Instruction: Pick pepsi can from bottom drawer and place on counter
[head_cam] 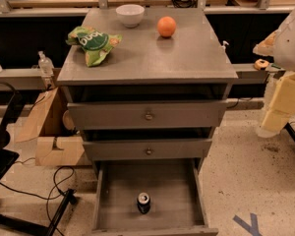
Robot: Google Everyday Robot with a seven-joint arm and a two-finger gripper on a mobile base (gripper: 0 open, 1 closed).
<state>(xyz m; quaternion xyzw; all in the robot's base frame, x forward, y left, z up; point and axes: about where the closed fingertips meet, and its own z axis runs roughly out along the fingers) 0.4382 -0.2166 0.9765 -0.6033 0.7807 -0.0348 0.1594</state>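
Observation:
The pepsi can (143, 202) stands upright on the floor of the open bottom drawer (118, 205), near its front middle, with its silver lid facing up. The grey counter (152, 53) tops the cabinet above it. My gripper (276, 113) hangs at the far right edge of the view, beside the cabinet at about the height of the counter top. It is well away from the can and holds nothing that I can see.
On the counter lie a green chip bag (92, 43), a white bowl (130, 14) and an orange (166, 26). Two drawer fronts with round knobs (148, 115) sit above the open drawer. Cables and a black stand (19, 215) are on the floor at the left.

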